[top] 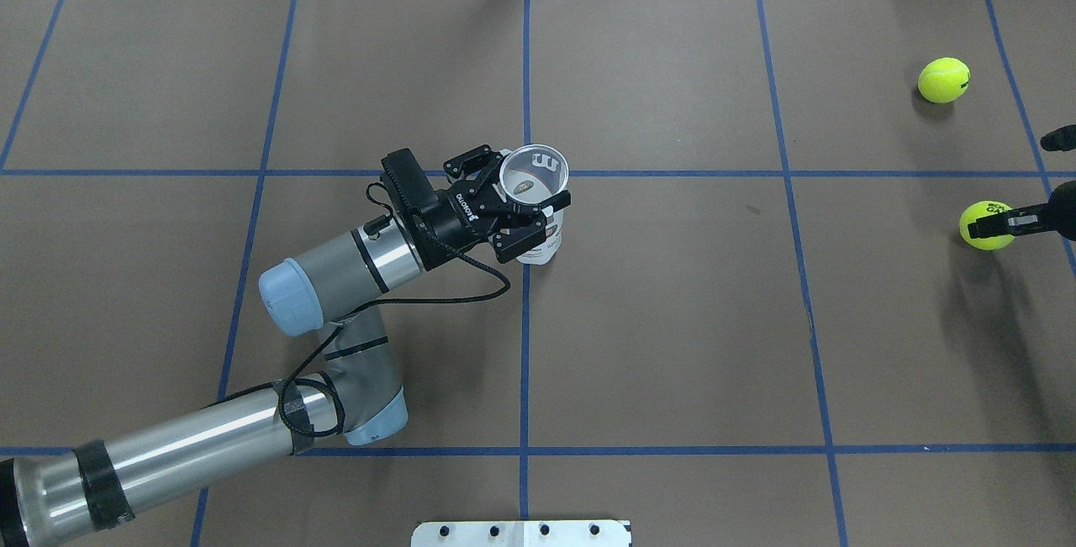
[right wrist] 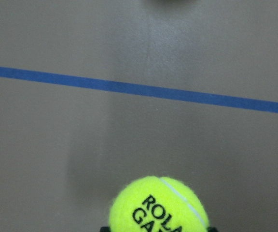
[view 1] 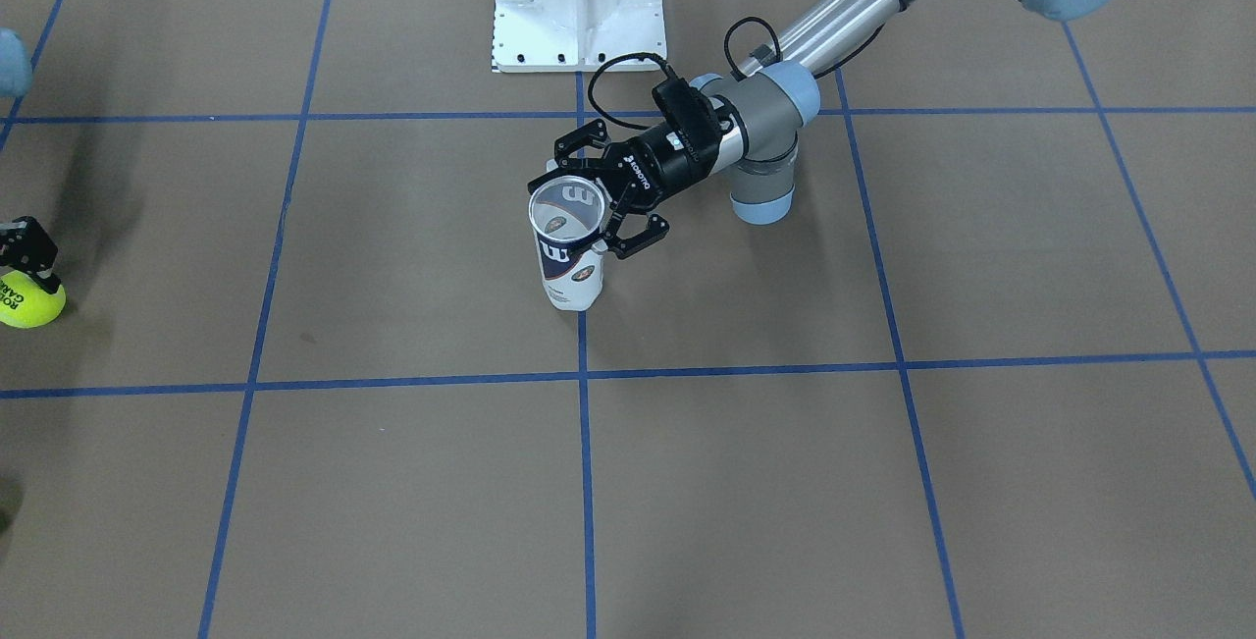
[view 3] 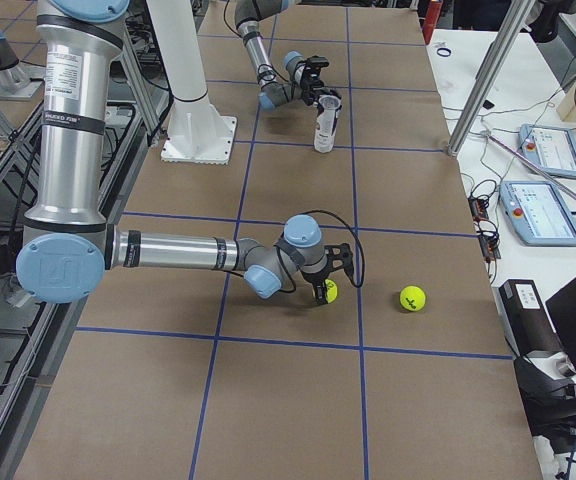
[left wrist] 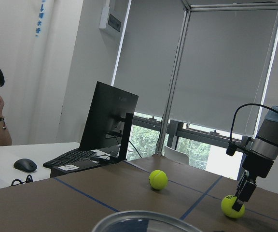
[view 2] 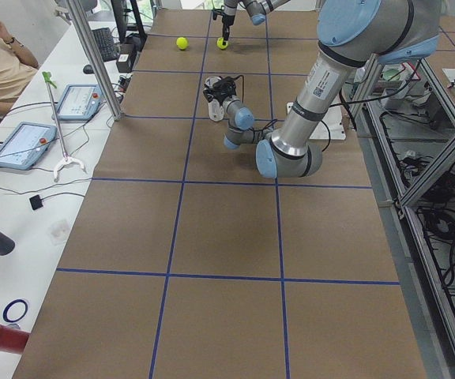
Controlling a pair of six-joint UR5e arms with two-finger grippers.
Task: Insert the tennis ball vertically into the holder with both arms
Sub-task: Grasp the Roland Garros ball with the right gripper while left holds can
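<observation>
The holder (view 1: 569, 271) stands upright near the table's middle, its open rim (top: 534, 170) facing up. My left gripper (top: 528, 201) reaches in from the side, with its fingers closed around the holder's upper part. The holder's rim shows at the bottom of the left wrist view (left wrist: 141, 221). My right gripper (top: 999, 223) is shut on a tennis ball (top: 983, 226) at the table's far right, at or just above the surface. That ball also shows in the front view (view 1: 29, 302), the right wrist view (right wrist: 158, 205) and the left wrist view (left wrist: 232, 206).
A second tennis ball (top: 943, 80) lies loose on the table beyond the held one, also seen in the right-side view (view 3: 412, 298). The white pedestal base (view 1: 579, 1) stands at the robot's side of the table. Blue tape lines grid the brown surface.
</observation>
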